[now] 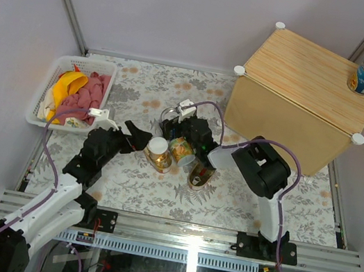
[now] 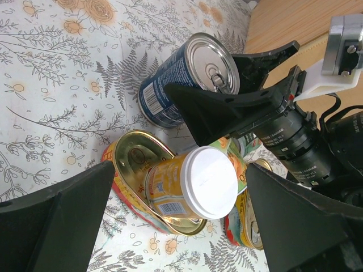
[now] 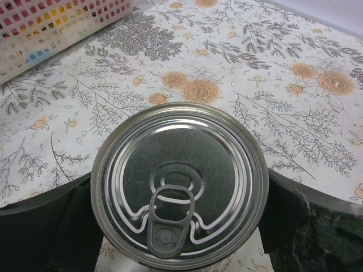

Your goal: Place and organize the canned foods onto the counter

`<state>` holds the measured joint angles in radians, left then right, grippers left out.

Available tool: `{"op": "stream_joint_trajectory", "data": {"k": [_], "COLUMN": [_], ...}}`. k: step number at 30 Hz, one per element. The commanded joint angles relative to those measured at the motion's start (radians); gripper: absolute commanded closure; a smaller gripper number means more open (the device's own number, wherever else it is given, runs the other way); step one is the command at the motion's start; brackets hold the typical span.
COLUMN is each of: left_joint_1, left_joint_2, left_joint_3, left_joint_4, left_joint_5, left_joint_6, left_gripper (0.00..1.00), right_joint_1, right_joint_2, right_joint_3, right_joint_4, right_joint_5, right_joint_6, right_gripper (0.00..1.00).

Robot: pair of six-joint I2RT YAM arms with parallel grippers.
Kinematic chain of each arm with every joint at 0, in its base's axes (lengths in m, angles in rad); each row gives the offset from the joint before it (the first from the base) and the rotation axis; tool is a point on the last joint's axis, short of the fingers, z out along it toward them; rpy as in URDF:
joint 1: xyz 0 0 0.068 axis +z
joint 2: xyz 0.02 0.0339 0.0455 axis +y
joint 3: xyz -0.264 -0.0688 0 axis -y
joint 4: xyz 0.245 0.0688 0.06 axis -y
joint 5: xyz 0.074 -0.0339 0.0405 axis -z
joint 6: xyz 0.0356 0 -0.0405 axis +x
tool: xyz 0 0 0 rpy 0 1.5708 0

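The right gripper (image 2: 210, 73) straddles the blue-labelled can (image 3: 178, 187) standing on the desk (image 1: 124, 182). It should lift straight up, clear of the oval gold tin (image 2: 133, 156), before crossing to the counter (image 1: 305, 80). The left gripper (image 2: 181, 187) gapes wide by the white-lidded can (image 2: 210, 181).

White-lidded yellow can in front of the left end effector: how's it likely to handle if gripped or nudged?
The yellow can looks like rigid metal, so it likely won't deform in a grip. It sits atop the flat gold tin, so a nudge may tip it or slide it off. Its round, glossy side would probably roll if toppled.
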<state>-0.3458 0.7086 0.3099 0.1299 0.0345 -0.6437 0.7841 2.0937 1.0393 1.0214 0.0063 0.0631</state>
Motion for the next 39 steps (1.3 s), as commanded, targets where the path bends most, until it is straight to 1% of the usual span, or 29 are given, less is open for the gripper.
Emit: {"op": "stream_joint_trajectory", "data": {"k": [1,12,20,22,24,26,28,30,31,33,37,39], "left_joint_1": [0.008,0.008,0.009,0.007,0.008,0.008,0.008,0.008,0.008,0.009,0.008,0.008], "left_joint_2": [-0.008,-0.015,-0.012,-0.008,-0.007,-0.011,-0.018,-0.023,-0.025,-0.021,-0.021,-0.029], "left_joint_3": [0.000,-0.003,-0.015,-0.017,-0.020,-0.021,-0.021,-0.024,-0.026,-0.030,-0.037,-0.033], "left_joint_4": [0.068,0.065,0.093,0.106,0.113,0.114,0.110,0.107,0.106,0.110,0.114,0.102], "left_joint_5": [0.021,0.024,0.015,0.015,0.014,0.009,0.002,-0.006,-0.009,-0.015,-0.025,-0.032], "left_joint_6": [0.029,0.026,0.018,0.015,0.014,0.013,0.013,0.009,0.008,0.004,-0.004,-0.010], "left_gripper": [0.00,0.00,0.00,0.00,0.00,0.00,0.00,0.00,0.00,0.00,0.00,0.00], "right_joint_1": [-0.012,-0.014,-0.015,-0.015,-0.014,-0.014,-0.015,-0.015,-0.015,-0.015,-0.015,-0.015], "right_joint_2": [0.011,0.051,0.059,0.056,0.048,0.035,0.016,-0.006,-0.017,-0.039,-0.065,-0.079], "right_joint_3": [0.044,0.046,0.055,0.061,0.063,0.064,0.064,0.071,0.076,0.090,0.118,0.129], "right_joint_4": [0.124,0.185,0.226,0.232,0.232,0.228,0.217,0.191,0.178,0.153,0.110,0.089], "right_joint_5": [0.013,0.041,0.050,0.048,0.044,0.039,0.036,0.030,0.027,0.028,0.031,0.033], "right_joint_6": [0.001,-0.015,-0.031,-0.036,-0.043,-0.052,-0.059,-0.063,-0.063,-0.061,-0.046,-0.039], "right_gripper": [0.00,0.00,0.13,0.18,0.19,0.24,0.37,0.52,0.57,0.61,0.63,0.67]}}
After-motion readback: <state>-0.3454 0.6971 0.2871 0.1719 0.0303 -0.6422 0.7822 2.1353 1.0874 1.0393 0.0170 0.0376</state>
